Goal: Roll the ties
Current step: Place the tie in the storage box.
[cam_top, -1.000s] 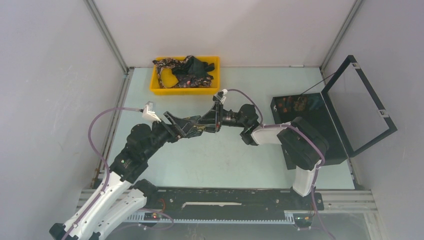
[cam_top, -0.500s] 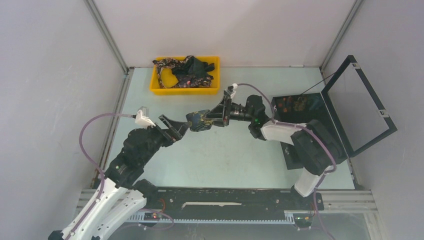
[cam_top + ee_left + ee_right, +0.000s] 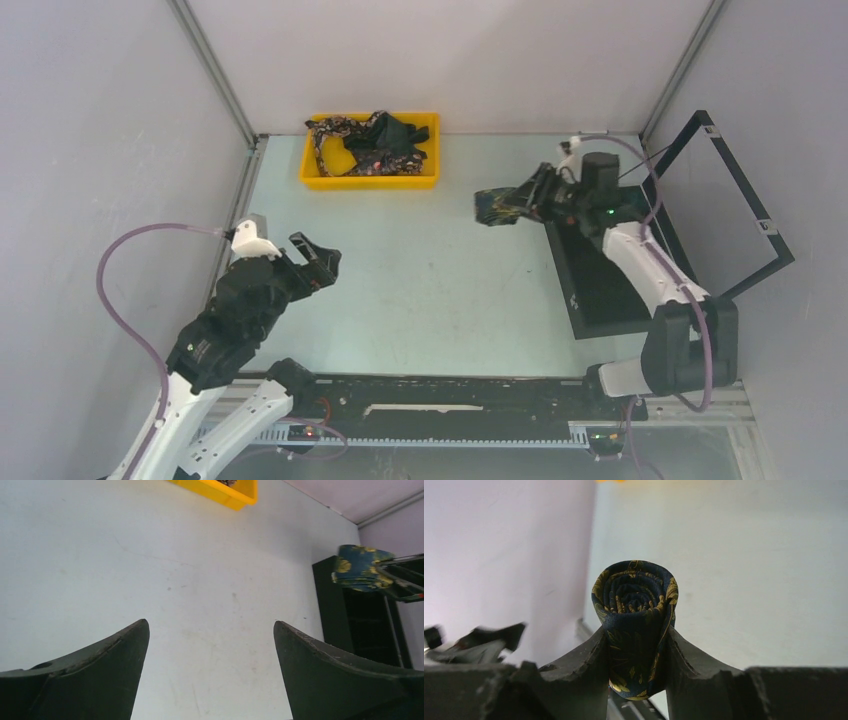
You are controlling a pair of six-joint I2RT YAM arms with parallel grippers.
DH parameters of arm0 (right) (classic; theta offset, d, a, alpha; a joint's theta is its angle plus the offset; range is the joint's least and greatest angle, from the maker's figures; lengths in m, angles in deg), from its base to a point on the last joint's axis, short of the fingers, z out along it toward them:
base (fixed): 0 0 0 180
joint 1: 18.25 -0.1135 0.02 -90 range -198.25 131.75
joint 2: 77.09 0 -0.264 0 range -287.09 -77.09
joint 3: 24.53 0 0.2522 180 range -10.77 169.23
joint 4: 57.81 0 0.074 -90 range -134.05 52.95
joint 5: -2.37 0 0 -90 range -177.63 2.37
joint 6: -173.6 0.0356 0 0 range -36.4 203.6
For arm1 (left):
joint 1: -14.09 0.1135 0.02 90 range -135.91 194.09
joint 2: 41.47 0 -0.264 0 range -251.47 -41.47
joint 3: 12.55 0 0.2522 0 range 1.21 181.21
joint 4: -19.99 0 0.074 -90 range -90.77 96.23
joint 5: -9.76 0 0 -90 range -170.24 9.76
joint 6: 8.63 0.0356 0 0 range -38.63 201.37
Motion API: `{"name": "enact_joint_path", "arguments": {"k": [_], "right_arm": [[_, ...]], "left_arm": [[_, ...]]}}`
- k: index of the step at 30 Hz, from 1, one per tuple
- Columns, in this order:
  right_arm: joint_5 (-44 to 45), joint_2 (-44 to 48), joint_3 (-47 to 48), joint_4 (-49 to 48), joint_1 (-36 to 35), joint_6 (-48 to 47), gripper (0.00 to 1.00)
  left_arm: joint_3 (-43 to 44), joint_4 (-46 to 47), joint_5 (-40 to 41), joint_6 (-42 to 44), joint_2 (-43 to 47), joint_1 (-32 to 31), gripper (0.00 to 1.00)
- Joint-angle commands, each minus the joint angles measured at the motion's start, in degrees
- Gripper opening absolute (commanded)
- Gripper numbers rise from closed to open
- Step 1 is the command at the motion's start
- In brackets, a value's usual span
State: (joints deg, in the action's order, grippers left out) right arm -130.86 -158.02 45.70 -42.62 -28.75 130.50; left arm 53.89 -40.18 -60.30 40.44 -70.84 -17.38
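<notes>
A coiled navy necktie, woven with gold leaf sprigs, sits pinched between the dark moulded fingers of the right gripper. Its spiral end faces back toward the wrist and its top bulges past the fingertips. The roll appears to hang clear above the pale green table, just past the edge of the open black hinged box that lies behind the fingertips, under the wrist.

The fabric looks light, soft and silky, so the coil will likely spring loose or slide out if the squeeze slackens. The safest hold appears to be the one shown: across the flanks of the roll, pressing every layer together, not on the outer tail alone. The coil is squeezed into an oval, which suggests it has little stiffness of its own.

Well apart, out beyond the right gripper's fingertips and nearer the arm bases, the left gripper hangs over bare tabletop. Its broad wedge-shaped fingers are spread wide and hold nothing.

Far ahead of the left gripper's fingertips, a rectangular yellow plastic tray holds a limp tangle of more patterned ties, none of them rolled.
</notes>
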Motion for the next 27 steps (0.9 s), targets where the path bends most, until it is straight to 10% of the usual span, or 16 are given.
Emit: {"name": "enact_joint_path", "arguments": {"k": [1, 27], "right_arm": [[8.79, 4.67, 8.34, 23.87, 6.68, -19.62, 0.00], [38.40, -7.44, 13.23, 33.91, 15.87, -48.60, 0.00]], "left_arm": [[3.84, -6.56, 5.67, 8.21, -1.02, 0.14, 1.00], [-8.33, -2.23, 13.09, 11.97, 7.93, 0.09, 1.00]]}}
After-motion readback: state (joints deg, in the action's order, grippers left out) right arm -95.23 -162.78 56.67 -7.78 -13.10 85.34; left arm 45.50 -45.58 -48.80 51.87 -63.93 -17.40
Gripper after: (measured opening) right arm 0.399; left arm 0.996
